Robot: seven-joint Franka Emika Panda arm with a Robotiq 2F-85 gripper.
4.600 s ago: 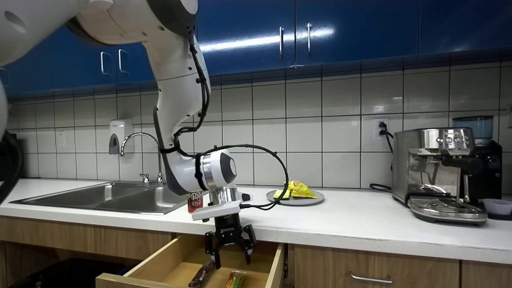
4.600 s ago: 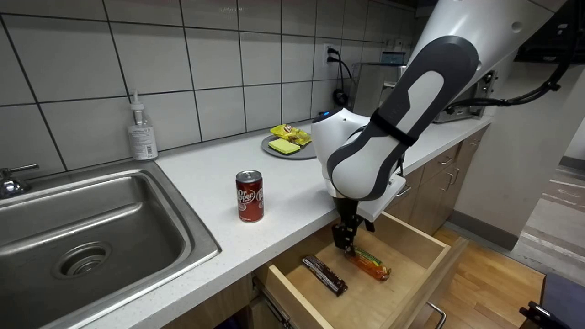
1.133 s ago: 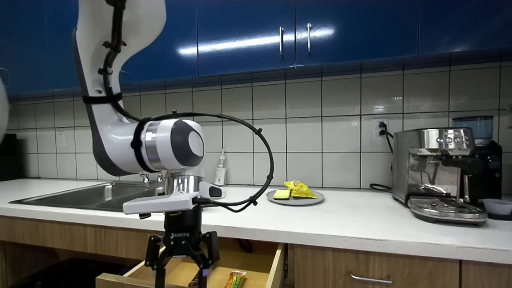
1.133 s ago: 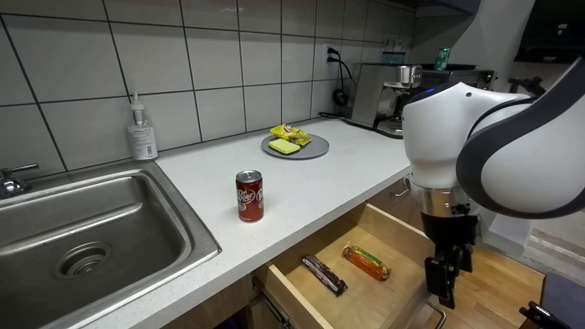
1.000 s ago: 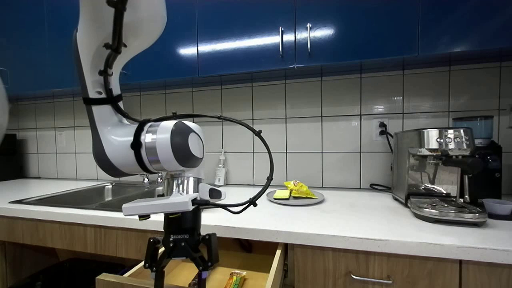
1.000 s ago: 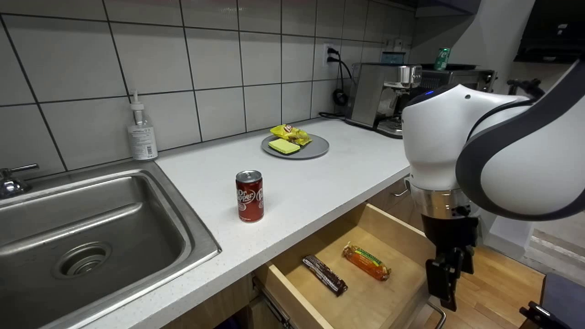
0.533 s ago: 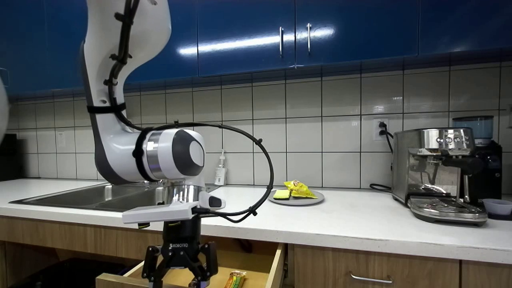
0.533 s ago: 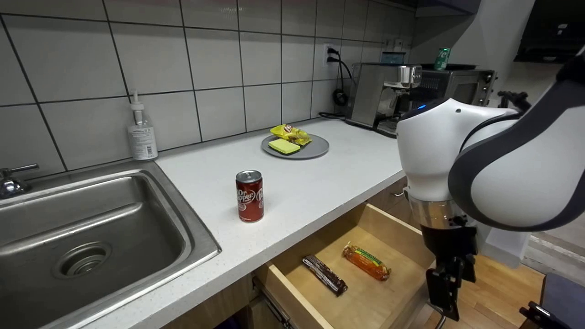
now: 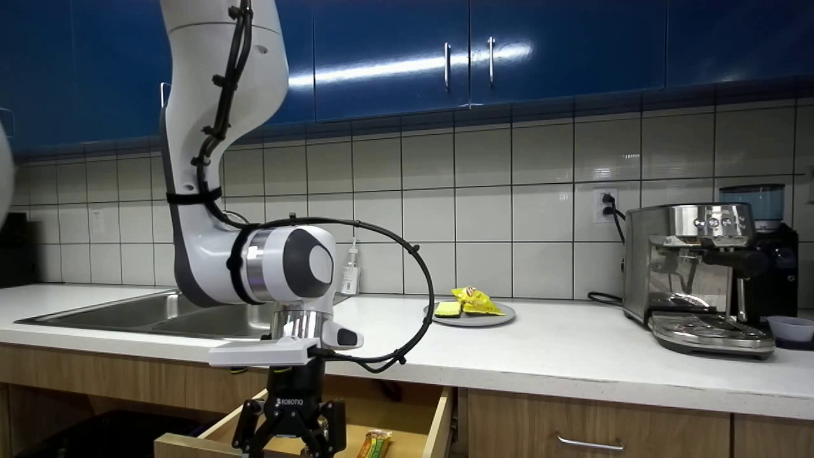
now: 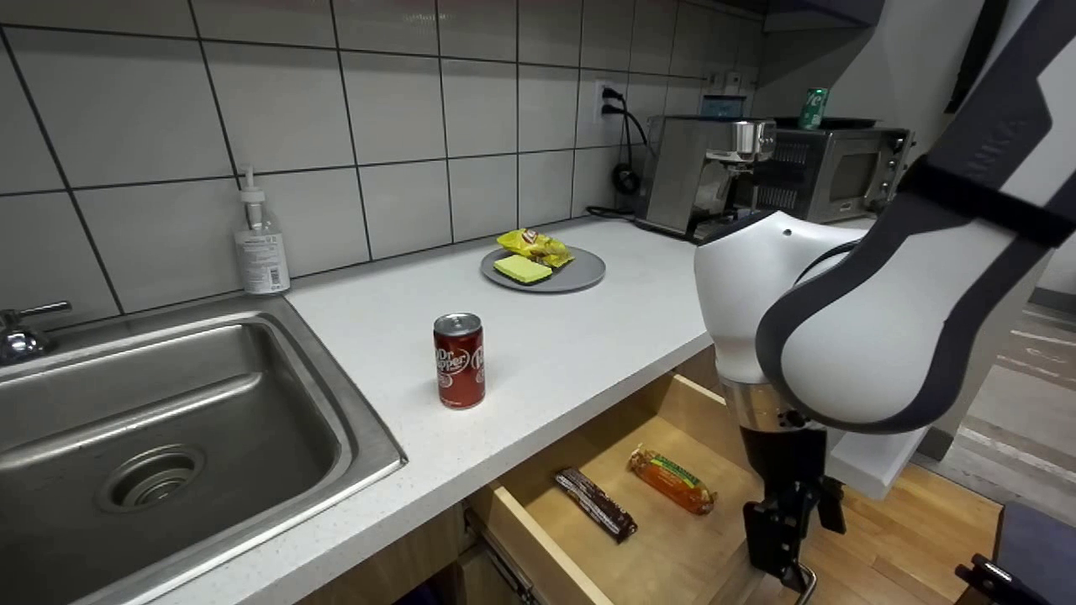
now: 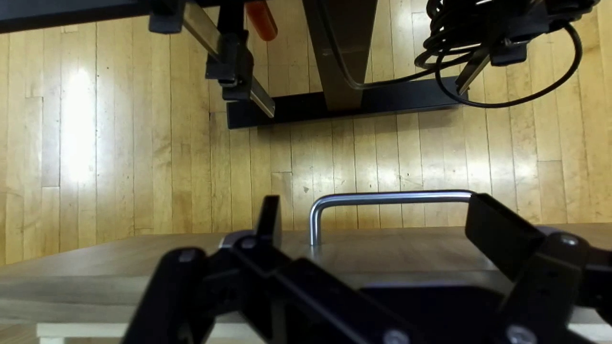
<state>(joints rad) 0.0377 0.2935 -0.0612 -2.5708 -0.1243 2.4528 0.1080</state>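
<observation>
Running lengthwise along drawer front [image 11: 392,253], handle [image 11: 392,197] jutting outward.

We see a red soda can [image 10: 459,363] near the steel sink [image 10: 370,458]. A gray plate [image 10: 580,273] holds a yellow sponge [image 10: 522,268] and what seems, at this distance, a snack bag [image 10: 539,247].

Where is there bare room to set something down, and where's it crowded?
Bare: the counter between the red can and gray plate, and from plate to espresso machine, cord aside. Crowded: the plate, holding sponge and yellow bag; the drawer handle, where the open end effector hangs close.
</observation>
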